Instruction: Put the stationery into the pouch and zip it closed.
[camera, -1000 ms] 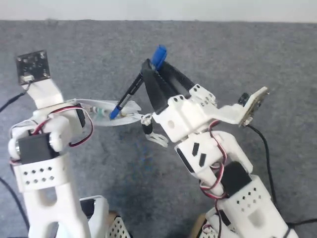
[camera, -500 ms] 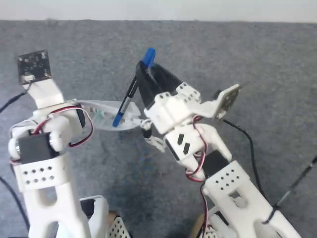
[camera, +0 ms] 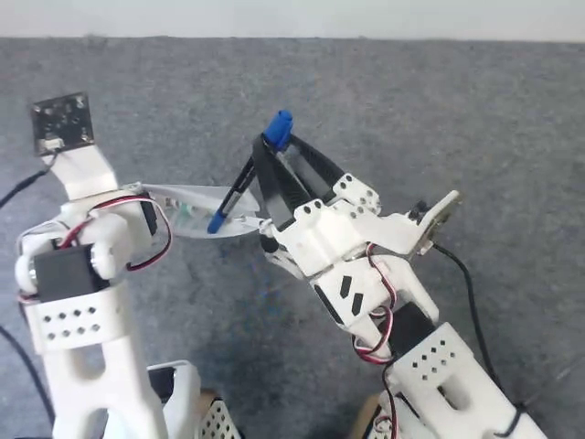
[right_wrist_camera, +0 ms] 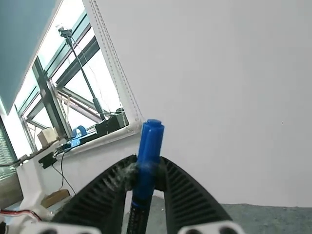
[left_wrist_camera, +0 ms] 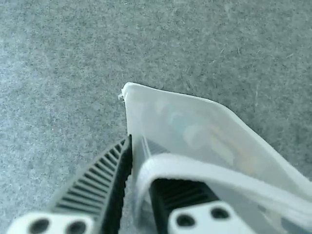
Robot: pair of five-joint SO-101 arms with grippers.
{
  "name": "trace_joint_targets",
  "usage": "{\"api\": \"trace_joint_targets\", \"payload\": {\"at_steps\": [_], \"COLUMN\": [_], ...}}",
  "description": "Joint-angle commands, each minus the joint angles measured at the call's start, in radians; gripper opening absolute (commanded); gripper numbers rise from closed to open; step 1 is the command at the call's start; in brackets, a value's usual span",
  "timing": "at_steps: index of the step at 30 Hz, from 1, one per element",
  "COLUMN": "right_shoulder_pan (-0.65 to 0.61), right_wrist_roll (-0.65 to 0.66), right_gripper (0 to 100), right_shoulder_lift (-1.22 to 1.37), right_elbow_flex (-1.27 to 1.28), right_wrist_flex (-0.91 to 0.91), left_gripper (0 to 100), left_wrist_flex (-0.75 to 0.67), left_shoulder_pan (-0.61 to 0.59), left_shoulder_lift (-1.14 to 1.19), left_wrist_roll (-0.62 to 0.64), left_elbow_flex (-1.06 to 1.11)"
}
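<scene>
1. My right hand (camera: 271,151) is clamped on the blue pen (camera: 235,190) over the lower part of its cap. The barrel slants down from the fingers, with its tip at the mouth of the pouch (camera: 187,203).
2. My left hand (left_wrist_camera: 139,161) pinches the pouch's edge, one finger on either side. The clear pouch stretches away from its fingertips, with the grey bench (camera: 439,119) behind it.
3. Against half a second ago, the right wrist has swung back and the cap sits lower — the tip has stayed at the mouth, and the left arm has not moved.
</scene>
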Motion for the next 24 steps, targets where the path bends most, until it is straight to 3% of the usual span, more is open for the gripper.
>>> {"api": "trace_joint_targets", "payload": {"at_steps": [1,8,20,24], "right_shoulder_pan": [-0.053,-0.229,-0.236,-0.240], "right_wrist_roll": [0.095,0.511,0.559,0.667], "right_gripper": [0.6,0.6,0.6,0.6], "right_shoulder_lift": [0.019,0.019,0.027,0.030], "right_elbow_flex": [0.023,0.141,0.169,0.203], "right_wrist_flex": [-0.015,-0.021,-0.087,-0.137], "left_gripper": [1,1,1,1], "left_wrist_flex": [-0.046,-0.044,-0.044,-0.046], "left_shoulder_pan": [0.000,0.000,0.005,0.005], "left_shoulder_lift": [-0.026,-0.026,-0.026,-0.026], "left_wrist_roll": [-0.011,-0.011,-0.011,-0.011], "left_elbow_flex": [-0.008,-0.008,-0.007,-0.007]}}
